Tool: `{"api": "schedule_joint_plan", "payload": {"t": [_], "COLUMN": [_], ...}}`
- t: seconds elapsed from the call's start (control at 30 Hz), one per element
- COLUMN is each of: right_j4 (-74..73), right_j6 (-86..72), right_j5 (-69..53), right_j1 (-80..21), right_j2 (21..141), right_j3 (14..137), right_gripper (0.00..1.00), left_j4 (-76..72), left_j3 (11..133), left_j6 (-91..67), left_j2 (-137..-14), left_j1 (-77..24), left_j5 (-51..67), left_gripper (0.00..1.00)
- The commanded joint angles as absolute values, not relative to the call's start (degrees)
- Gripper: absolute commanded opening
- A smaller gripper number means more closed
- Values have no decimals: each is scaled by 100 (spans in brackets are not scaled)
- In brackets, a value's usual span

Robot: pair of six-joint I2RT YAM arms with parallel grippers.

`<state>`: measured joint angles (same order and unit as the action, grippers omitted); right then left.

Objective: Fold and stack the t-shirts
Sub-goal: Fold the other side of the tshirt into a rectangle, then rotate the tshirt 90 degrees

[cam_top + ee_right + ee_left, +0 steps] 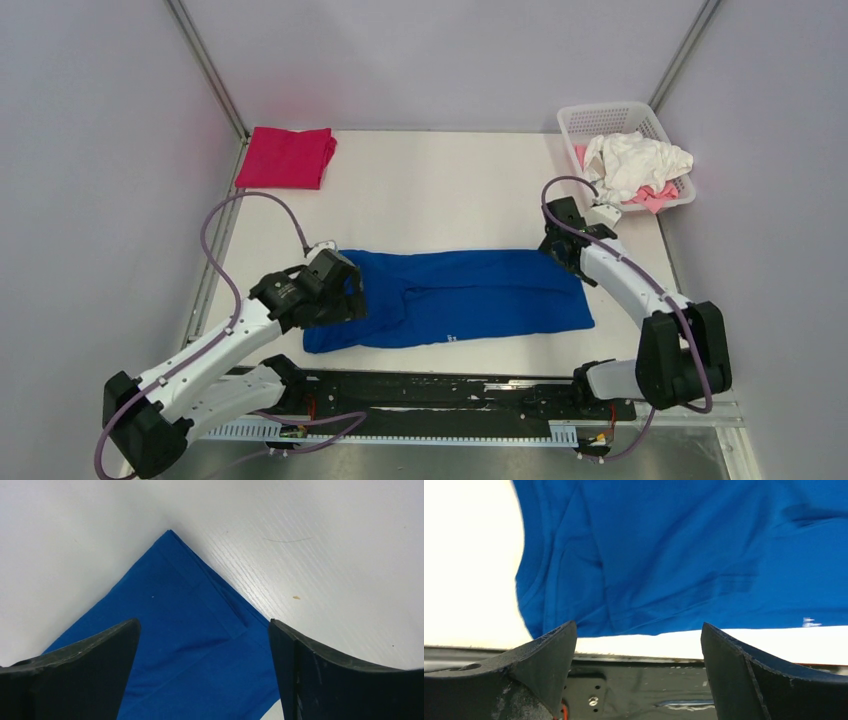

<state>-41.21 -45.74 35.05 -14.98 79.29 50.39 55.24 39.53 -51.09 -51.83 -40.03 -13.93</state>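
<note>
— Where's the blue t-shirt (450, 298)?
— Folded into a long band mid-counter (450, 190). My left gripper (639, 632) and right gripper (205, 625) both gape, empty, over its ends.
— Advice?
— I'd pinch all layers at each end, then lift evenly.

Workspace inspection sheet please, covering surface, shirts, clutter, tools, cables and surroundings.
Surface: white table, no spills seen.
Job's things: royal-blue cloth t-shirt folded into a long strip, centre; folded magenta cloth t-shirt, far left corner; crumpled white t-shirt and pale pink t-shirt in white plastic basket, far right.
Clutter: nothing seen.
Tools: left tool open over the blue shirt's left end; right tool open over its far right corner.
Cables: purple cable loops on both arms.
Surroundings: plain grey walls.
</note>
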Motion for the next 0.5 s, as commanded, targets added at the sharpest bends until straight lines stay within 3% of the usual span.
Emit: {"api": "schedule_joint_plan", "payload": {"t": [0.0,0.1,0.27,0.47], "right_j4": [-4200,-3344,-1108,-699], "right_j6": [-4877,-4371,-3545,-3364], "right_j5": [3452,2753,-145,-657], "right_j1": [-1518,-1509,-1495,-1494], "right_j2": [7173,6641,6351,7395], "right_j3": [5063,4712,3798,3992], "right_gripper": [100,100,100,100], "left_j4": [4790,3792,2706,1157], "left_j3": [4511,4457,4317,4061], "left_j6": [-4785,-4823,-5211,-5611], "left_j2": [-5233,-5646,-6827,-8380], "left_j1": [-4036,-4034,-3760,-2641], "left_j5": [-1303,-1253,-1117,255], "left_gripper": [100,100,100,100]}}
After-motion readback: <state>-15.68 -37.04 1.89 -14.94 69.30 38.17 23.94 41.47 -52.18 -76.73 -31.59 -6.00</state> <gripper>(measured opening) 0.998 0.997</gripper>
